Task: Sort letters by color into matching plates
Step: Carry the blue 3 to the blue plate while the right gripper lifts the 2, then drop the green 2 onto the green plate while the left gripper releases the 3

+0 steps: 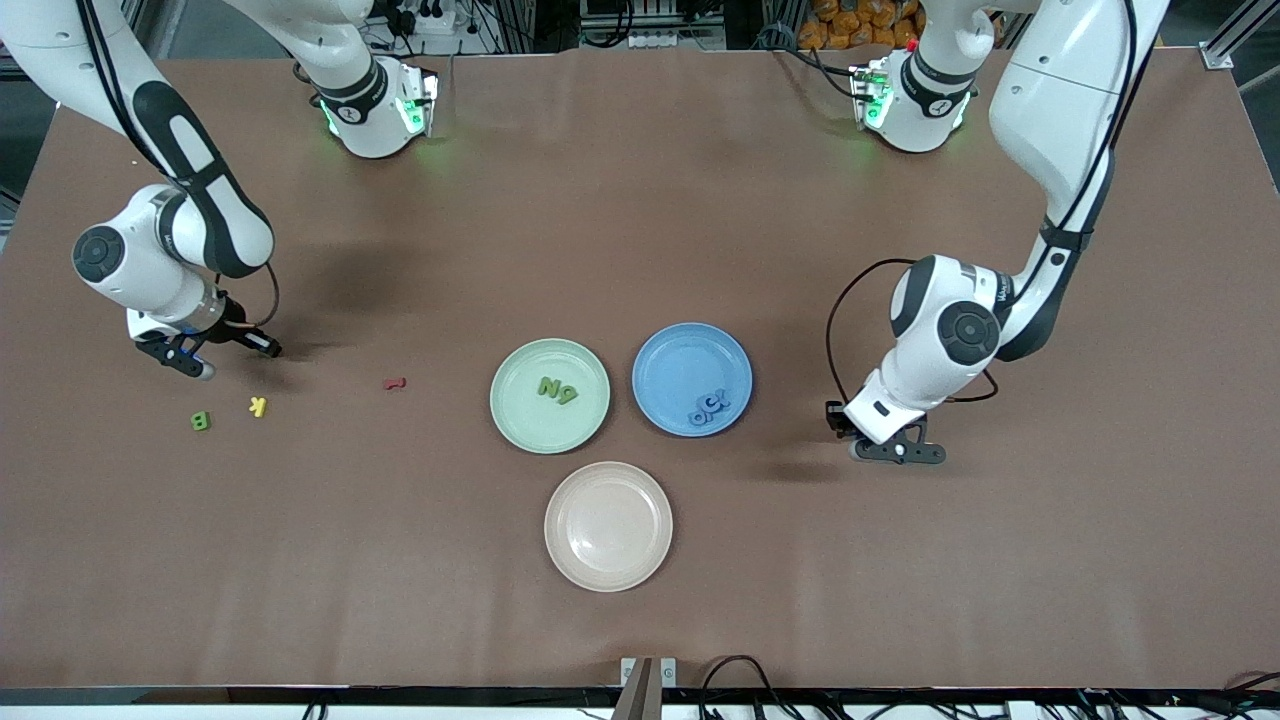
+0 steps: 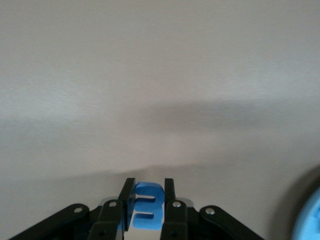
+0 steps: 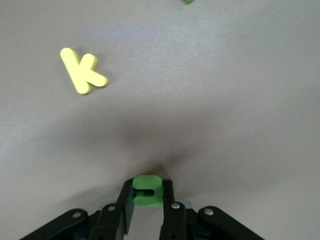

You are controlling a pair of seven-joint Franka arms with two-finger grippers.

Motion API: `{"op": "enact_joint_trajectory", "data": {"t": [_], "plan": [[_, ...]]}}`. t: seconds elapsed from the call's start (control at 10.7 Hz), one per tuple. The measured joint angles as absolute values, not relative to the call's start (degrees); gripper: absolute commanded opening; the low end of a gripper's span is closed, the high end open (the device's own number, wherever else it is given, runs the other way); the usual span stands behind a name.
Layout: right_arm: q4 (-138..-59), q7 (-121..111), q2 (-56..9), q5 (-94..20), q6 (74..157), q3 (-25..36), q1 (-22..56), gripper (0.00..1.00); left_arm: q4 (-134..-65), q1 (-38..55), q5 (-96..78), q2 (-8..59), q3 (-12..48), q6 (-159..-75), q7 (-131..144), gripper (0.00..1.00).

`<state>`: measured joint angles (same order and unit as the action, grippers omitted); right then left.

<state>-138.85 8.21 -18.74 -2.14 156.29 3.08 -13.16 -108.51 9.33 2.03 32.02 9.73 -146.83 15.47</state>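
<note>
A blue letter (image 2: 148, 212) is clamped between the fingers of the left gripper (image 1: 897, 450), low over bare table at the lower right of the front frame; the blue plate (image 1: 670, 360), already holding blue letters (image 1: 708, 409), lies from it toward the frame's centre, so the carry is judged short and sideways. A green letter (image 3: 147, 190) is pinched in the right gripper (image 1: 195, 362) at the middle left of the frame; the green plate (image 1: 520, 420), with two green letters (image 1: 557, 389) in it, lies well apart toward the centre. A green B (image 1: 200, 421) rests on the table near the yellow K (image 1: 258, 406); the beige plate (image 1: 608, 560) is left unused.
</note>
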Motion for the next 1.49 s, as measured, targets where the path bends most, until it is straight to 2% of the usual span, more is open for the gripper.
{"op": "enact_joint_trajectory", "data": {"t": [0.37, 0.84, 0.93, 1.02, 1.21, 1.49], "plan": [[-137.2, 8.2, -18.8, -2.1, 155.0, 0.9, -11.0, 0.20, -106.4, 15.9, 2.0, 31.3, 9.8, -143.7, 26.0, 0.00], [-127.2, 8.4, -18.4, -2.2, 140.3, 0.7, -3.2, 0.20, -103.8, 25.4, 2.1, 31.3, 9.6, -142.4, 39.1, 0.02], [-124.7, 8.4, -18.4, -2.2, 137.2, 0.6, -1.5, 0.20, -103.7, 26.5, 2.6, 31.4, 9.5, -142.2, 40.8, 0.67], [-122.4, 8.4, -18.4, -2.2, 134.5, 0.6, 0.0, 0.20, -103.6, 27.1, 3.0, 31.5, 9.5, -142.1, 41.7, 1.00], [-119.0, 8.4, -18.4, -2.2, 131.3, 0.5, 3.4, 0.20, -103.6, 27.2, 4.5, 31.8, 9.3, -142.1, 42.0, 1.00], [-117.2, 8.5, -18.5, -2.2, 131.1, 0.4, 9.3, 0.20, -103.6, 27.1, 5.7, 32.0, 8.9, -141.7, 42.0, 1.00]]}}
